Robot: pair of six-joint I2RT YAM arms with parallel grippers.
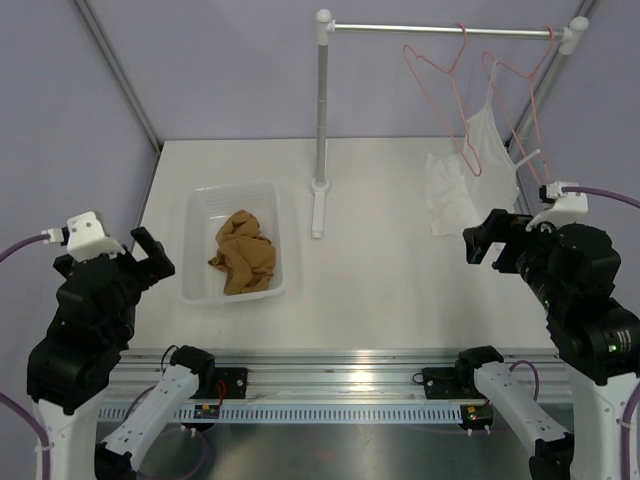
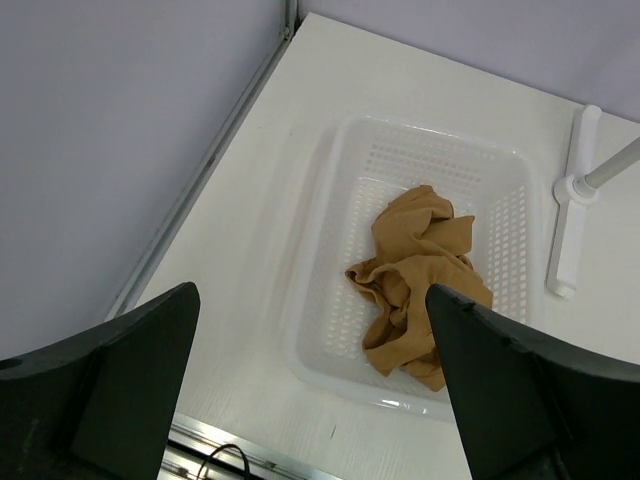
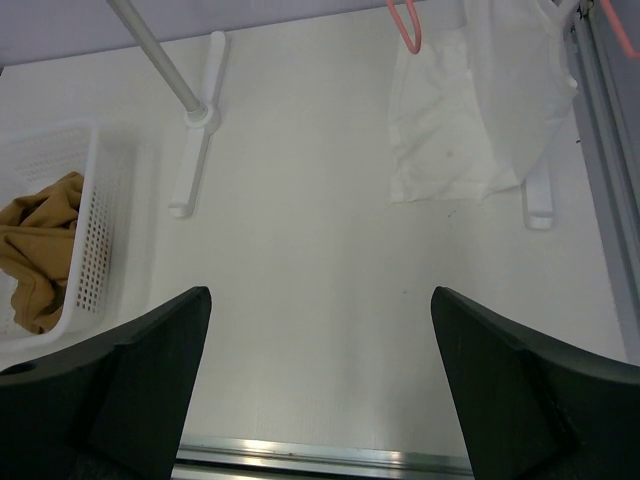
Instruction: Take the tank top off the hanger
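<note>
Tank top still on the hanger, both hands idle.
A brown cloth (image 1: 243, 252) lies crumpled inside the basket (image 1: 232, 189) on the counter (image 1: 380, 280). The hanger (image 1: 445, 95) still holds the white tank top, well right of the basket. The left hand (image 1: 155, 255), beside the basket, and the right hand (image 1: 483, 237), well away from it, hover spread and empty. The job is not done yet.
</note>
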